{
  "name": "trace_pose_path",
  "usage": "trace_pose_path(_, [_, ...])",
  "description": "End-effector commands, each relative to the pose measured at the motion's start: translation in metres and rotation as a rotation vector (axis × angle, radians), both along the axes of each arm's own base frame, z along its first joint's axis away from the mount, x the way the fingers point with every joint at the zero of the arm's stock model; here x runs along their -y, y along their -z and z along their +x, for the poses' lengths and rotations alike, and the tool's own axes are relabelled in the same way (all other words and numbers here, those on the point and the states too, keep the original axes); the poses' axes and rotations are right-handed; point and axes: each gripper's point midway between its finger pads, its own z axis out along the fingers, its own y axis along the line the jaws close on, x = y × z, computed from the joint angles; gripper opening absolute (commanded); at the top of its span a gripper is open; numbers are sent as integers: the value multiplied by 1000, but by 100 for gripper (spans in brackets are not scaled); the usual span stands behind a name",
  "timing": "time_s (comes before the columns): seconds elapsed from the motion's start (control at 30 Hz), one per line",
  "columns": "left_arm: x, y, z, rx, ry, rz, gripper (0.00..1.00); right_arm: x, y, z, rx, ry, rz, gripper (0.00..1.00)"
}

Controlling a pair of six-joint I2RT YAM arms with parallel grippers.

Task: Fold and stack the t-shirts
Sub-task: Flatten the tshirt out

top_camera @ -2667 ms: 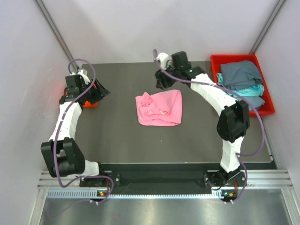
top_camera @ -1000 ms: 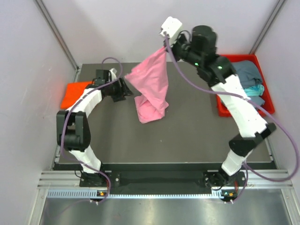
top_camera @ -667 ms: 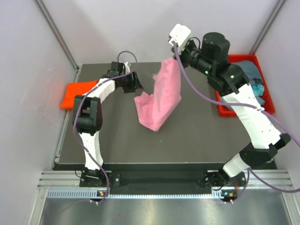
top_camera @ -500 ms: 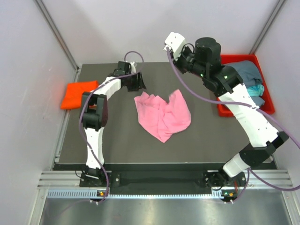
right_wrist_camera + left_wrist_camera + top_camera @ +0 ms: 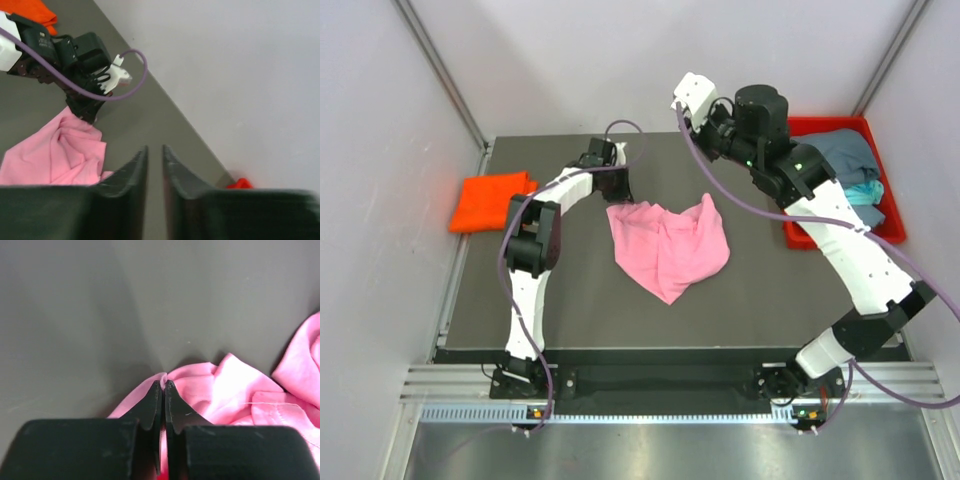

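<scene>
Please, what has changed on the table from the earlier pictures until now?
The right tool, which held the pink t-shirt up a second ago, let it go; the shirt dropped and lies crumpled. The left tool came in from the left side and closed on the shirt's far-left corner. The orange t-shirt and the shirts in the red tray stayed in place.

pink t-shirt (image 5: 665, 243) dropped from mid-air onto table (image 5: 562, 292), left claw (image 5: 163, 385) newly pinched on its corner, right claw (image 5: 154, 149) let go
</scene>
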Motion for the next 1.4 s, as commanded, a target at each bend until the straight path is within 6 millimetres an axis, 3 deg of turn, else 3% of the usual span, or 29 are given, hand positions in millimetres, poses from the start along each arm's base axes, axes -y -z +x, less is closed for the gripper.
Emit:
trace_pose_path(0.0, [-5, -45, 20, 111, -14, -1, 0, 19, 18, 9, -75, 82, 56, 26])
trace_pose_path(0.03, [-7, -65, 23, 151, -16, -7, 0, 17, 43, 11, -146, 71, 57, 36])
trace_pose_path(0.07, [-10, -78, 27, 182, -19, -9, 0, 31, 58, 21, -202, 106, 81, 53])
trace_pose_path(0.1, [-11, -96, 31, 222, -22, -10, 0, 34, 74, 24, -290, 119, 132, 56])
trace_pose_path(0.13, [-17, -120, 32, 275, -19, -3, 0, 27, 98, 28, -384, 80, 156, 58])
trace_pose_path(0.17, [-23, -134, 34, 306, -33, 12, 0, 41, 126, 38, -469, 115, 174, 60])
trace_pose_path(0.2, [-29, -144, 34, 328, -41, 22, 0, 41, 143, 42, -551, 126, 216, 60])
trace_pose_path(0.23, [-33, -166, 29, 368, -44, 28, 0, 34, 176, 45, -657, 99, 222, 61])
trace_pose_path(0.3, [-40, -171, 18, 373, -46, 40, 0, 32, 207, 51, -752, 89, 218, 59])
trace_pose_path(0.33, [-42, -189, 11, 403, -43, 35, 0, 25, 230, 55, -813, 59, 204, 58])
trace_pose_path(0.4, [-44, -183, -4, 374, -28, 34, 0, 16, 250, 56, -864, 22, 175, 57])
trace_pose_path(0.43, [-45, -192, -12, 388, -29, 30, 0, 6, 262, 61, -901, -11, 175, 57])
trace_pose_path(0.5, [-50, -186, -22, 371, -33, 45, 0, -6, 272, 60, -935, -55, 162, 57])
trace_pose_path(0.53, [-53, -194, -27, 392, -30, 53, 0, -13, 278, 65, -946, -69, 163, 58])
trace_pose_path(0.67, [-62, -192, -38, 392, -36, 90, 0, -33, 291, 61, -971, -103, 127, 60])
trace_pose_path(0.8, [-60, -190, -41, 386, -27, 83, 0, -39, 301, 55, -987, -115, 105, 56])
trace_pose_path(0.83, [-60, -189, -39, 386, -28, 82, 0, -40, 303, 53, -987, -120, 99, 47])
trace_pose_path(0.87, [-60, -189, -39, 384, -28, 82, 0, -39, 303, 54, -980, -118, 93, 10])
trace_pose_path(0.9, [-61, -191, -36, 390, -33, 82, 0, -38, 300, 56, -966, -109, 89, 0])
trace_pose_path(0.93, [-61, -189, -33, 387, -35, 84, 0, -34, 294, 60, -939, -91, 87, 0])
trace_pose_path(1.1, [-70, -191, -10, 399, -74, 80, 0, -14, 251, 83, -830, -51, 115, 0])
trace_pose_path(1.13, [-72, -192, -7, 402, -78, 80, 0, -7, 244, 88, -795, -19, 103, 4])
trace_pose_path(1.17, [-72, -194, -5, 408, -80, 77, 0, -2, 243, 91, -774, -8, 84, 37])
trace_pose_path(1.2, [-72, -195, -4, 411, -83, 73, 0, 1, 245, 90, -774, 2, 69, 49])
trace_pose_path(1.23, [-71, -195, -3, 412, -82, 70, 0, 5, 251, 90, -785, 18, 54, 54])
trace_pose_path(1.37, [-69, -196, -4, 406, -83, 53, 0, 9, 290, 68, -939, -3, 18, 57])
